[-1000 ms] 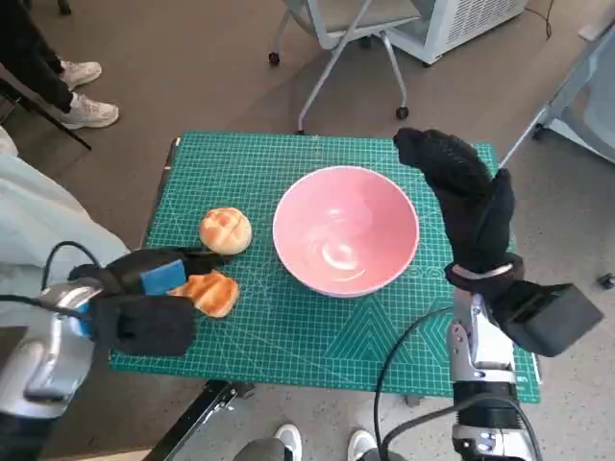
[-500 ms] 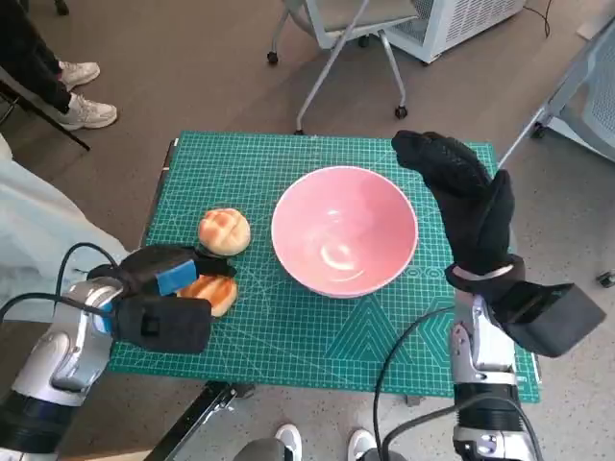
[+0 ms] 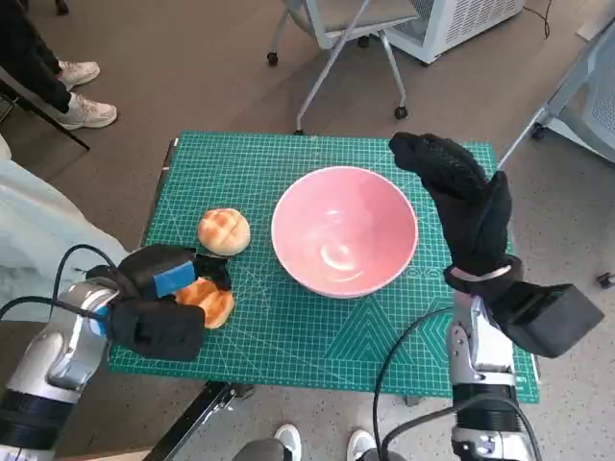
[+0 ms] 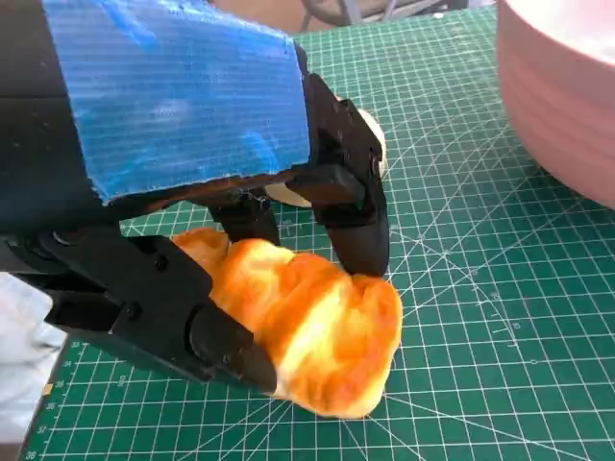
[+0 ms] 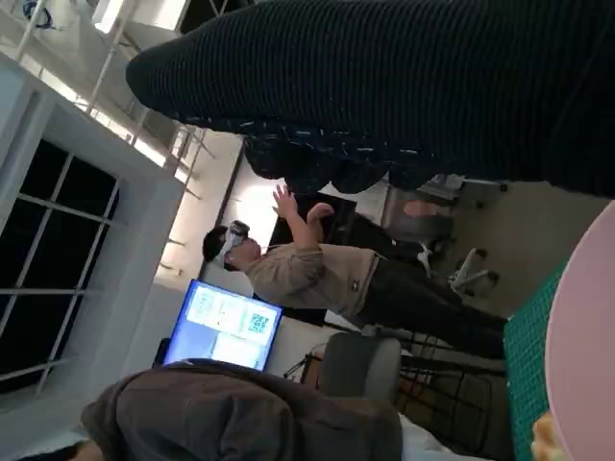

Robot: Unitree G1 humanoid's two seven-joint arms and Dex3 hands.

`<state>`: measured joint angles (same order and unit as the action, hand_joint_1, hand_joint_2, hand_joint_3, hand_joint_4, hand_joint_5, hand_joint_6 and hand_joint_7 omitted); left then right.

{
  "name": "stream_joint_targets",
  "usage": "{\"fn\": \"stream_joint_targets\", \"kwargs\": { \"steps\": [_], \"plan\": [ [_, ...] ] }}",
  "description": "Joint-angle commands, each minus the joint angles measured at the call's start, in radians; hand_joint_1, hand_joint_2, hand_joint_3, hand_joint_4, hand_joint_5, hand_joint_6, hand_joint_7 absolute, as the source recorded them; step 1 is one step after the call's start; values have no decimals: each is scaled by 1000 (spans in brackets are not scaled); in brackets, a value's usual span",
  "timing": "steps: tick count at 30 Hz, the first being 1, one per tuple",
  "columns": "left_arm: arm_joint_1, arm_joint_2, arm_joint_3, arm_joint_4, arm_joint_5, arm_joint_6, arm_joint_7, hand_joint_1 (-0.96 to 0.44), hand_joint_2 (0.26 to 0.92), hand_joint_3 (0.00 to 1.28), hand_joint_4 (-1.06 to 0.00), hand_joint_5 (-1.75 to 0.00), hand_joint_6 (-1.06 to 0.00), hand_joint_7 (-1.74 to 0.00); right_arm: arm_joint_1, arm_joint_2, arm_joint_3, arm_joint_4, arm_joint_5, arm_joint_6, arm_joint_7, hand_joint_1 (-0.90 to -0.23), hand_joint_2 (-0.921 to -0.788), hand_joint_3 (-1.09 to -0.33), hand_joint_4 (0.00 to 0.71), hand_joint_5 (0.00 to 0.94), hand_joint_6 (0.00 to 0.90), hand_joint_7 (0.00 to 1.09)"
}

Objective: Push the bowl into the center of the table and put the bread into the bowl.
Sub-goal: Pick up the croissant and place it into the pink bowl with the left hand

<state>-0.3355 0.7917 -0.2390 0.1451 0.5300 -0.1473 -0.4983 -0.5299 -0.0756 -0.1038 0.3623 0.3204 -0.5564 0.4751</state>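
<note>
Now golden bread (image 4: 317,336) gripped between left hand's (image 3: 159,303) black fingers (image 4: 360,226); gloved right hand (image 3: 461,202) open beside bowl (image 3: 344,230).

I see the pink bowl (image 3: 344,230) sitting upright and empty on the green gridded surface (image 3: 288,336), roughly mid-surface and a little toward my right side; its inside is glossy and its rim is round and unbroken. Two pieces of bread lie to the left of it. The round bun (image 3: 224,231), pale gold with a cracked top, rests on the surface just beside the bowl, not touching it. The second bread (image 4: 317,327), an orange-brown, lumpy, elongated piece, lies nearer to me than the bun, and in my left wrist view the black fingers (image 4: 351,206) are closed around it from both sides.
</note>
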Motion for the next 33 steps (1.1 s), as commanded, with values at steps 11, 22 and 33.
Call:
{"fn": "stream_joint_targets", "kwargs": {
  "steps": [11,22,33],
  "plan": [
    [47,49,150,-228,-143,27,-99,3,918,32,-769,-1062,-637,-1173,17,3,-10,23,21,6,21,-701,-921,-744,203,1,69,536],
    [-18,23,220,-417,-199,97,-120,3,915,18,-794,-1052,-660,-1131,11,-4,-17,28,29,12,25,-702,-921,-746,202,0,69,533],
    [-231,-50,186,-453,-194,151,-105,4,897,2,-842,-1027,-729,-1028,6,-6,-22,47,32,4,30,-706,-921,-744,202,1,72,530]
  ]
}}
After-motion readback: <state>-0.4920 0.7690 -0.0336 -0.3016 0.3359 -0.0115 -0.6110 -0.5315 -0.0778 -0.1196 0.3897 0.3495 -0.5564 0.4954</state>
